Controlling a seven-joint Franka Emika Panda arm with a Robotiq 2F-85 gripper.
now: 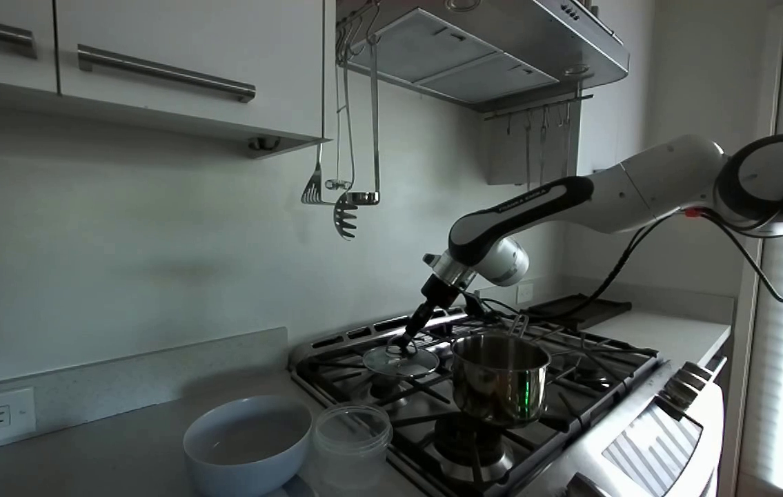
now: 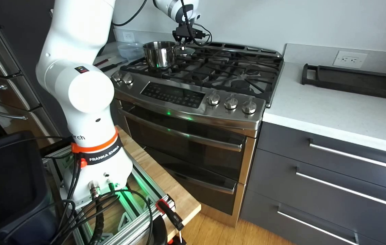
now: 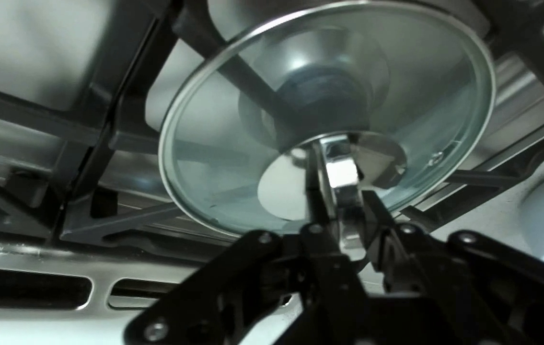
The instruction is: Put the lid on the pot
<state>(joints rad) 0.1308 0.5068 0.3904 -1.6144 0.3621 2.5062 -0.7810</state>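
The lid is a round glass lid with a silvery rim and a metal loop handle. It shows in both exterior views (image 1: 379, 364) (image 2: 187, 51) and in the wrist view (image 3: 214, 129). My gripper (image 1: 403, 342) has its fingers on either side of the loop handle in the wrist view (image 3: 343, 199) and looks shut on it. The lid is over the back burner, close beside the pot; I cannot tell whether it touches the grate. The shiny steel pot (image 1: 498, 390) stands uncovered on the front burner grate, and also shows in an exterior view (image 2: 158, 57).
A white bowl (image 1: 225, 459) and a pale translucent container (image 1: 353, 449) stand on the counter beside the stove. Black grates (image 2: 210, 66) cover the stove top. Utensils (image 1: 353, 200) hang from the range hood (image 1: 460, 59). A black tray (image 2: 359, 81) lies on the far counter.
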